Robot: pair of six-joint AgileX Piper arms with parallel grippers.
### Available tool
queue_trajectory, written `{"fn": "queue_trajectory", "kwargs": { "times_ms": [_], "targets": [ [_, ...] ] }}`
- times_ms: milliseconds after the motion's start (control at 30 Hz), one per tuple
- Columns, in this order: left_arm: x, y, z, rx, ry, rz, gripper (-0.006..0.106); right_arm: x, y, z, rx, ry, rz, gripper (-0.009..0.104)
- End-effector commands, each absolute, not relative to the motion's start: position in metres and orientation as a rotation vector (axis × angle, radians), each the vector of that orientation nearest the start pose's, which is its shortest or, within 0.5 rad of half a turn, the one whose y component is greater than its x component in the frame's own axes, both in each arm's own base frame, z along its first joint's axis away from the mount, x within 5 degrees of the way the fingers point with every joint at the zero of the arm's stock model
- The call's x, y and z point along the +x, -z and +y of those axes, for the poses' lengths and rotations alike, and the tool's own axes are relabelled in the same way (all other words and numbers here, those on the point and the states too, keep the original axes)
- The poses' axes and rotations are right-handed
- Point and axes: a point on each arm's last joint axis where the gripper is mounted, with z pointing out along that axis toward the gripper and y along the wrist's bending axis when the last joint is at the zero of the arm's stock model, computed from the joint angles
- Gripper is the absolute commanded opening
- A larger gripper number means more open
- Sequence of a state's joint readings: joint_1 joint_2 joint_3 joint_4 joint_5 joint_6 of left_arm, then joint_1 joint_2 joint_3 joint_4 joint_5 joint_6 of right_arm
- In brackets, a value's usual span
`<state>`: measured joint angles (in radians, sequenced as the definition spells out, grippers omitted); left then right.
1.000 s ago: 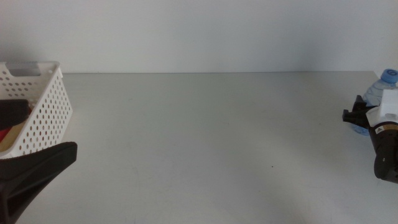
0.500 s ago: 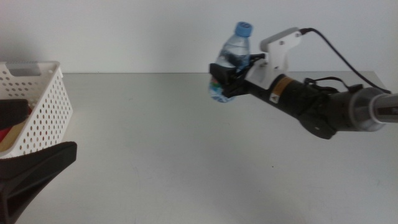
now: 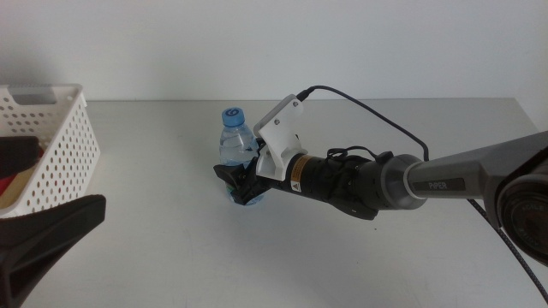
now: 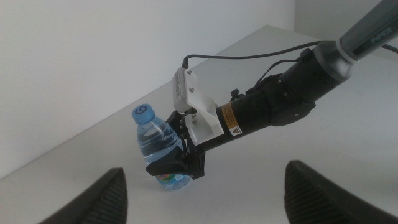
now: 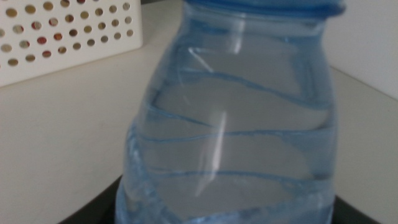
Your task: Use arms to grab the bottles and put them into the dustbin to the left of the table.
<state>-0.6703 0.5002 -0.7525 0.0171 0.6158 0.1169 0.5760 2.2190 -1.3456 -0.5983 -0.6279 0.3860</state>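
I see my right end effector [image 3: 244, 184] reaching far across the bench [image 3: 342, 257], and it is squeezing the water bottle [image 3: 235, 145] low down on its sides. The bottle stands up straight between the dark jaws, with its blue cap [image 3: 232, 114] above them and its bottom at the bench top. In the right wrist view the bottle [image 5: 236, 118] fills about the middle half. The white dustbin [image 3: 51, 145] sits well apart, out past the bottle. My left end effector [image 4: 202, 193] waits near the dustbin with its jaws wide apart, holding nothing.
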Motion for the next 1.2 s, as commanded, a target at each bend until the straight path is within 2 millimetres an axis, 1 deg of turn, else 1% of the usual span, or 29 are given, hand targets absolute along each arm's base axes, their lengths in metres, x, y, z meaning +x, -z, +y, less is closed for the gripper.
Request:
{"fn": "queue_trajectory", "kwargs": {
  "times_ms": [0,100,200,267,433,533,567,633,767,900,1000,1067,1167],
  "targets": [
    [0.069,-0.387,-0.055,0.676,0.403,1.63,0.083,0.384,-0.2,0.291,-0.81,-0.657,1.411,-0.001],
    [0.069,-0.387,-0.055,0.676,0.403,1.63,0.083,0.385,-0.197,0.291,-0.823,-0.64,1.417,0.003],
    [0.069,-0.387,-0.055,0.676,0.403,1.63,0.083,0.384,-0.194,0.291,-0.808,-0.657,1.438,0.013],
    [0.069,-0.387,-0.055,0.676,0.403,1.63,0.083,0.383,-0.191,0.29,-0.789,-0.685,1.463,0.023],
    [0.069,-0.387,-0.055,0.676,0.403,1.63,0.083,0.372,-0.18,0.283,-0.775,-0.726,1.538,0.059],
    [0.069,-0.387,-0.055,0.676,0.403,1.63,0.083,0.361,-0.188,0.273,-0.768,-0.727,1.555,0.075],
    [0.069,-0.387,-0.055,0.676,0.403,1.63,0.083,0.356,-0.193,0.268,-0.758,-0.733,1.558,0.078],
    [0.069,-0.387,-0.055,0.676,0.403,1.63,0.083,0.346,-0.208,0.257,-0.745,-0.741,1.556,0.082],
    [0.069,-0.387,-0.055,0.676,0.403,1.63,0.083,0.323,-0.241,0.237,-0.716,-0.765,1.55,0.082],
    [0.069,-0.387,-0.055,0.676,0.403,1.63,0.083,0.297,-0.275,0.219,-0.702,-0.743,1.595,0.082],
    [0.069,-0.387,-0.055,0.676,0.403,1.63,0.083,0.273,-0.309,0.2,-0.66,-0.727,1.634,0.082],
    [0.069,-0.387,-0.055,0.676,0.403,1.63,0.083,0.254,-0.334,0.188,-0.657,-0.71,1.616,0.082],
    [0.069,-0.387,-0.055,0.676,0.403,1.63,0.083,0.229,-0.361,0.173,-0.665,-0.706,1.57,0.08]
  ]
}}
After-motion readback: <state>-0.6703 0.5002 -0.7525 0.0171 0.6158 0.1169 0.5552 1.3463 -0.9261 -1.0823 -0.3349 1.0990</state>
